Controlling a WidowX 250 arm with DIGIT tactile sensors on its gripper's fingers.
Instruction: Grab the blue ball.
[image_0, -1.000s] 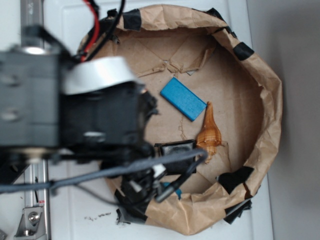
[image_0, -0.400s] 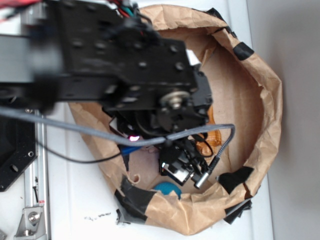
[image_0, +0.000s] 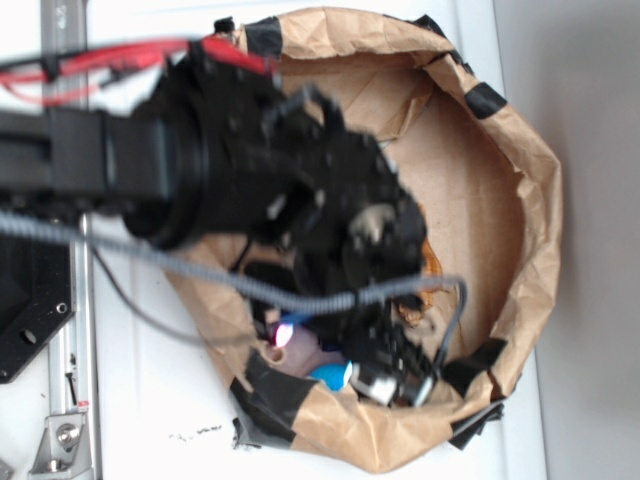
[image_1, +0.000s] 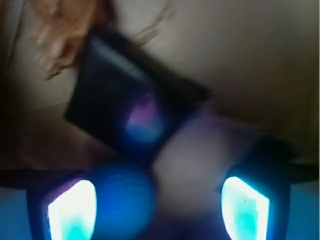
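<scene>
Now I'm lining up the grasp; my gripper (image_1: 159, 207) is spread, the blue ball (image_1: 122, 200) between its 2 fingers (image_1: 72, 210), against the left; next I'd centre and pinch.

black pad (image_1: 125, 112) just behind ball (image_1: 122, 200)

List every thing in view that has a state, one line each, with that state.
end effector: open, fingers either side of a gap, low inside the paper ring.
blue ball: loose on the floor, between the fingers, close beside the left one in the wrist view; not gripped.
black pad: flat on the floor, just beyond the ball.
paper ring: standing, crumpled, taped.
shell: blurred, lying beyond the pad.
</scene>
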